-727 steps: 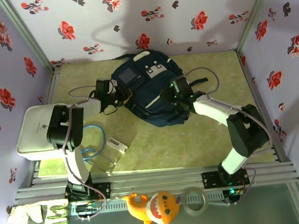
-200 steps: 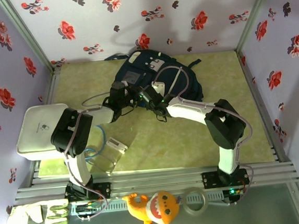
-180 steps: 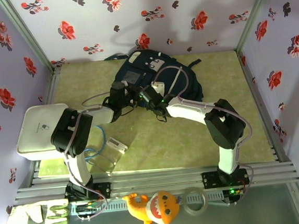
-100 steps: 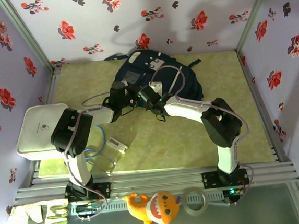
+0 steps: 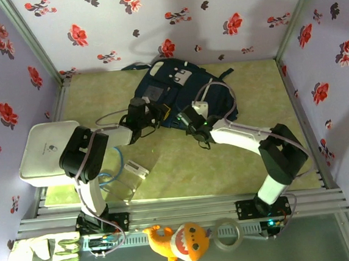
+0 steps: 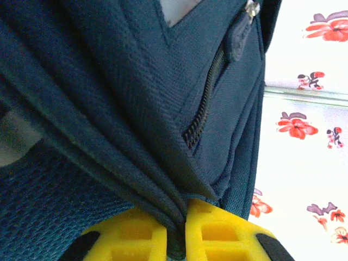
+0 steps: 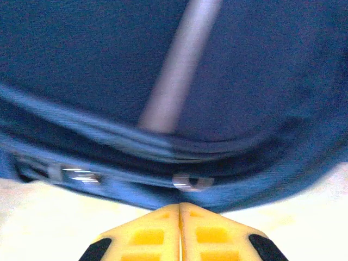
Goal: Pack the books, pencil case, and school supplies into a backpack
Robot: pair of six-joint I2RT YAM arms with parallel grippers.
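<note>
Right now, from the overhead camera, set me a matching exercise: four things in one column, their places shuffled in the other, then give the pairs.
Things
1. navy-blue fabric backpack
2. white flat plastic tray
3. orange plush toy
4. pale work glove with green stripes

Places
A. just in front of the near metal rail, at its middle
B. far middle of the table
C. near-left corner, in front of the rail
D. left edge of the table

Pairs: 1-B, 2-D, 3-A, 4-C

Navy backpack (image 5: 172, 89) lay slumped just in front of back wall (image 5: 153, 22), patched front pocket up, fabric bunched.
</note>
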